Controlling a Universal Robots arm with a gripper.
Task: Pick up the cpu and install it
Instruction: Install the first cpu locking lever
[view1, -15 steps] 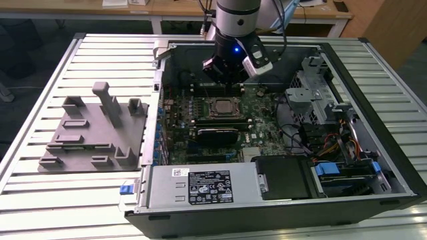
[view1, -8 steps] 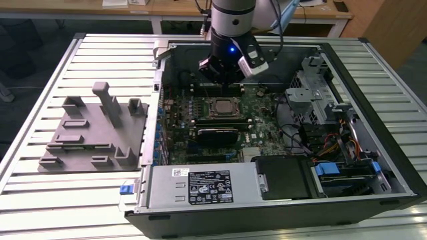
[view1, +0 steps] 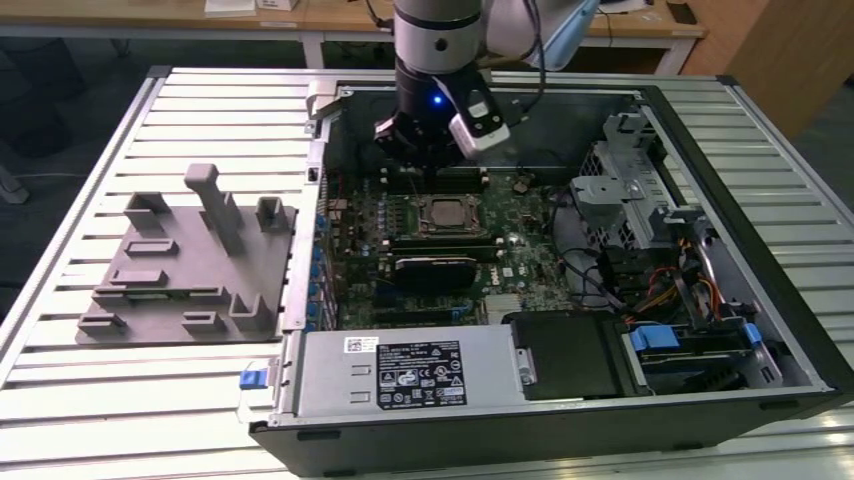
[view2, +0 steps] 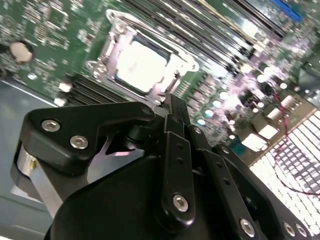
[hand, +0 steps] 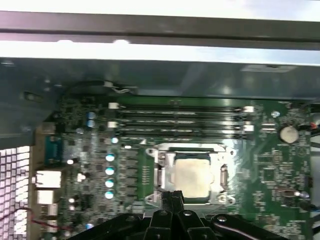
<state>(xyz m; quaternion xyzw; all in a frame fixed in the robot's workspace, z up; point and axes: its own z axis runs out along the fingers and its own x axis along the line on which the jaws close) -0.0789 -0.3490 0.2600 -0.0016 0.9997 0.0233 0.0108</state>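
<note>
The cpu (hand: 192, 175) lies in the socket (hand: 158, 172) on the green board (hand: 270, 175), inside the open case (view1: 747, 250). It is a small, flat square with a pale, silvery-white top that catches the light and looks nearly blank. In the second wrist view a thin darker rim runs round the cpu (view2: 142, 65), and the socket's metal frame (view2: 112, 47) surrounds it on all sides. The frame seems to lie over that rim, though whether it is locked down cannot be told. In the exterior view the cpu (view1: 441, 213) sits level with the board, beside the long memory slots (view1: 434, 180).

The gripper (hand: 173, 194) hangs over the board close to the socket, and its tips point at the edge of the frame. Its two black fingers (hand: 168, 200) are pressed together with nothing between them, which also shows where the gripper (view2: 172, 102) appears in the second wrist view. In the exterior view the gripper (view1: 424, 160) is above the slots, just past the socket toward the far wall of the case, and apart from the cpu.

On the slatted table (view1: 107, 400), at the exterior view's left of the case, stands a grey tray (view1: 160, 300) with upright posts.
</note>
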